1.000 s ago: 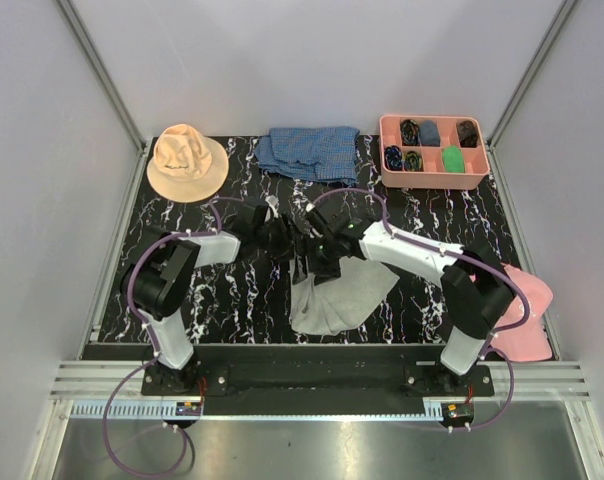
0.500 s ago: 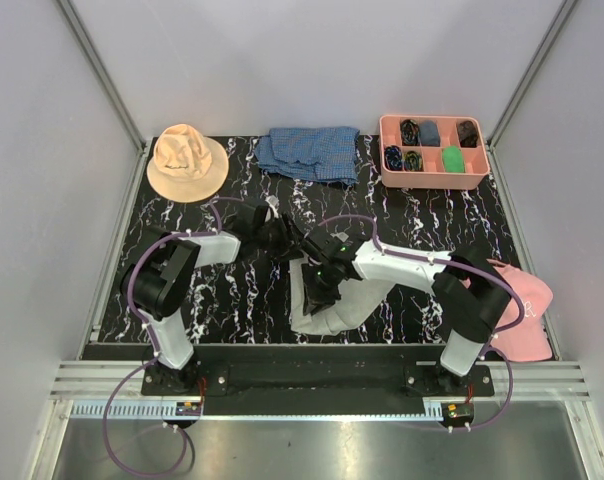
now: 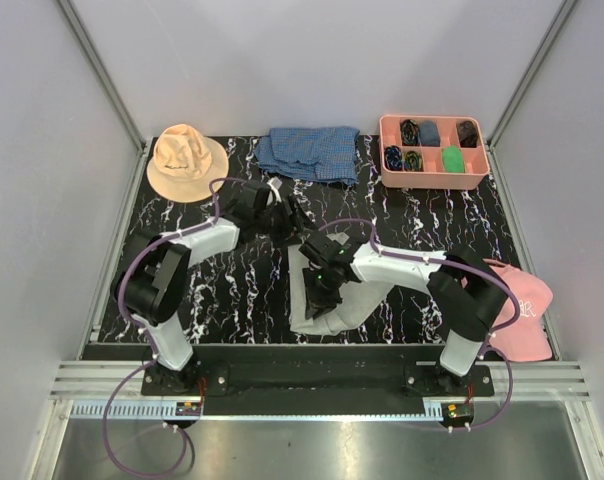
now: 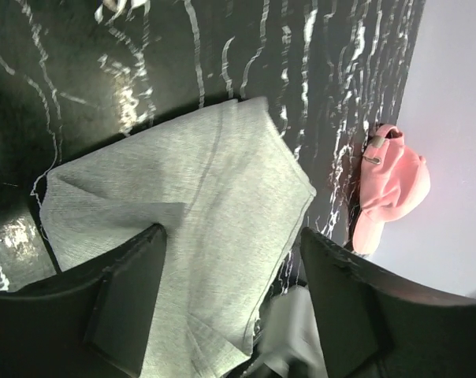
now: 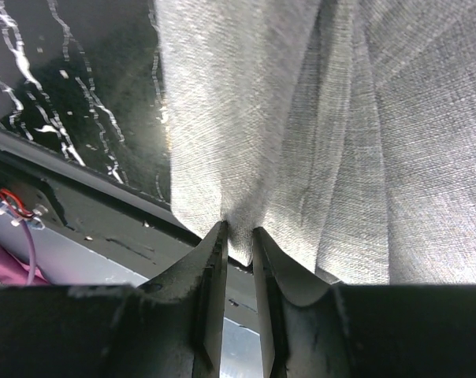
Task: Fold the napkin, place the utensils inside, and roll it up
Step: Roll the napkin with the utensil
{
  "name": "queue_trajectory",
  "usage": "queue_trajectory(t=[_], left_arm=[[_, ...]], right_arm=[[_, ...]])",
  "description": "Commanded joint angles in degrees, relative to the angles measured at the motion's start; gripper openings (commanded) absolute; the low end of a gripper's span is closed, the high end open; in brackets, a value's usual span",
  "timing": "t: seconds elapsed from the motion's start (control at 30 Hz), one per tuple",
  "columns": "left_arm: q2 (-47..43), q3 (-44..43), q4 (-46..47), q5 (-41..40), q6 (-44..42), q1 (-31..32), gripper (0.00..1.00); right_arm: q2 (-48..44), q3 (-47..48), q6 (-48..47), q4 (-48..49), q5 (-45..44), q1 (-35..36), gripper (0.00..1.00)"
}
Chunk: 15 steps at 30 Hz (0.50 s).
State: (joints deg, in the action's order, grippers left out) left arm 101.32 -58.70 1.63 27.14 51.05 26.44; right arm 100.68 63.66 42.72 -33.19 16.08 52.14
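A light-grey napkin [image 3: 350, 305] lies rumpled on the near middle of a black, white-veined table [image 3: 232, 290], close to its front edge. My right gripper [image 5: 238, 234] is at the napkin's left part. Its jaws are nearly pressed together and pinch a gathered fold of the cloth, with pleats fanning away from the pinch. My left gripper [image 4: 230, 236] hangs above the table at the napkin's far edge. Its jaws are spread wide with nothing between them, and the cloth shows below in the gap.

The only marking is a small pale squiggle on the front of a pink cap [image 3: 524, 310] at the table's right edge, and it is too small to read.

From above, my right wrist covers the pinch itself and the cloth beneath it, and my right elbow hides the cap's near left side. In the left wrist view, my dark fingers [image 4: 128, 299] cut off the napkin's lower corners. A blurred pale shape sits at the bottom between them, and I cannot tell what it is. The right wrist view shows cloth, a strip of table and the frame rail beyond the edge.

At the far side lie a peach bucket hat [image 3: 185, 160], a blue checked cloth [image 3: 310, 152] and a pink tray [image 3: 432, 183]. The tray's compartments hold small dark items and one green one, all too small to make out.
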Motion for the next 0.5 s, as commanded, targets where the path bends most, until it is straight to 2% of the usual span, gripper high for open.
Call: queue_trajectory(t=[0.0,0.23,0.47], left_arm=[[-4.5,-3.2,-4.9,-2.2,-3.8,-0.5,0.73],[-11.7,8.4,-4.7,-5.7,-4.1,-1.8,0.70],[-15.8,19.9,2.8,-3.8,0.4,-1.8,0.70]], right_arm=[[1.1,-0.8,1.0,0.1,-0.5,0.5,0.28],[1.8,-0.7,1.0,-0.1,-0.4,0.5,0.29],[2.5,-0.2,0.7,-0.3,-0.1,0.6,0.30]])
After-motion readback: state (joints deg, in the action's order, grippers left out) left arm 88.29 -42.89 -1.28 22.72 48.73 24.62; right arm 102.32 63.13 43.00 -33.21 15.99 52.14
